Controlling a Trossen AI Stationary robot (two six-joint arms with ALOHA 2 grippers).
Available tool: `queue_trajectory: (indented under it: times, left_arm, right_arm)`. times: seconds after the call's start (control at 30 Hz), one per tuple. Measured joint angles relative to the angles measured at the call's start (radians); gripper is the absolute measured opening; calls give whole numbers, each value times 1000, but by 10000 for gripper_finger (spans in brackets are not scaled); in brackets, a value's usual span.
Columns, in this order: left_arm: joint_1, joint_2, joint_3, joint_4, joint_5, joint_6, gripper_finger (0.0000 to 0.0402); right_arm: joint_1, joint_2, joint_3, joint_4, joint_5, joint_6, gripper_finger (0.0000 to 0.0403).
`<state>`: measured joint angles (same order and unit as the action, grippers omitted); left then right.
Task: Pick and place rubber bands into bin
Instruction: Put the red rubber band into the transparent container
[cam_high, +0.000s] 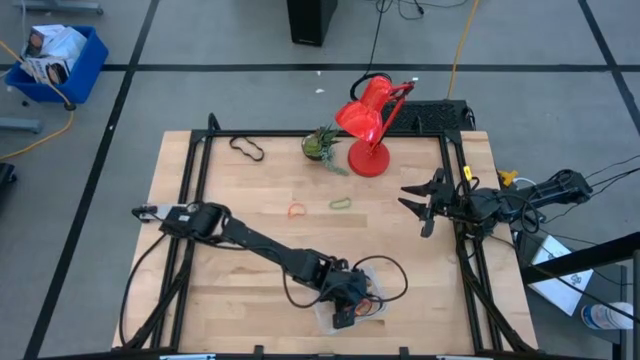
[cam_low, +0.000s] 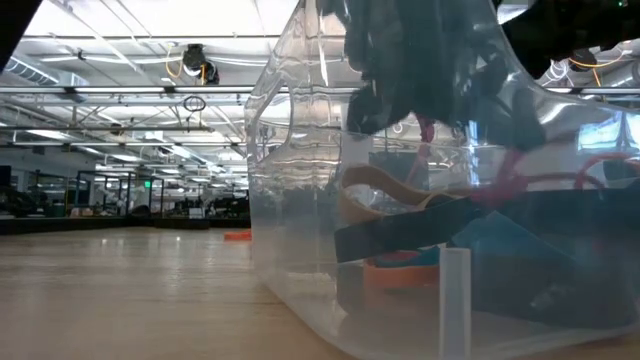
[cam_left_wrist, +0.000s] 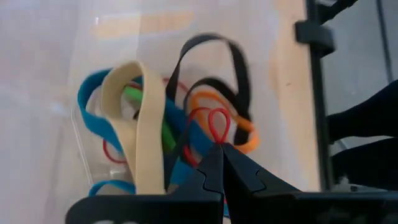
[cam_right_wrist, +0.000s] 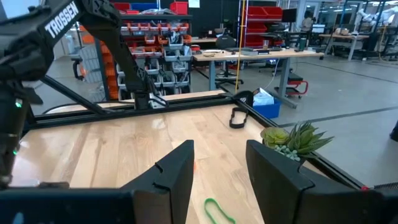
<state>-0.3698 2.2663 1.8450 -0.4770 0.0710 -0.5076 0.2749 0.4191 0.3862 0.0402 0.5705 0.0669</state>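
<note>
The clear bin (cam_high: 330, 318) stands near the table's front edge, right of the middle, and fills the low view (cam_low: 300, 200). It holds tan (cam_left_wrist: 146, 130), blue (cam_left_wrist: 93, 118), green, orange (cam_left_wrist: 214, 99), black (cam_left_wrist: 239, 68) and red rubber bands. My left gripper (cam_high: 347, 308) is over the bin, shut on a thin red rubber band (cam_left_wrist: 216, 124). My right gripper (cam_high: 418, 205) waits open and empty at the table's right side. Loose on the table lie an orange band (cam_high: 296, 210), a green band (cam_high: 340, 204) and a black band (cam_high: 247, 148). My left gripper pinches one end of the thin red rubber band (cam_left_wrist: 218, 142) between its two fingertips, coming from above and pointing down into the bin. The band's small loop (cam_left_wrist: 214, 118) reaches out past the tips onto the pile of bands in the bin.
A red desk lamp (cam_high: 370, 125) and a small potted plant (cam_high: 322, 143) stand at the table's far edge. A black cable (cam_high: 385, 275) loops beside the bin. A black frame runs along the table's left and right sides. A blue bin (cam_high: 60, 60) sits on the floor.
</note>
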Motion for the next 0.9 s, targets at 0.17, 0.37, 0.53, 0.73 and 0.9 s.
queue_trajectory:
  times: [0.17, 0.37, 0.53, 0.73, 0.9]
  left_arm:
    - [3, 25, -1, -10, 2, -28, 2]
    - [15, 22, -3, 9, 3, -41, 4]
    - [19, 22, -3, 8, 3, -55, 5]
    - [23, 22, -3, 7, 0, -65, 12]
    - [24, 22, -3, 7, -1, -71, 57]
  right_arm:
    - [0, 0, 0, -1, 0, -1, 144]
    - [0, 0, 0, -5, 0, -3, 144]
    - [0, 0, 0, -7, 0, -3, 144]
    - [0, 0, 0, -7, 0, -3, 144]
    - [0, 0, 0, -7, 0, -3, 144]
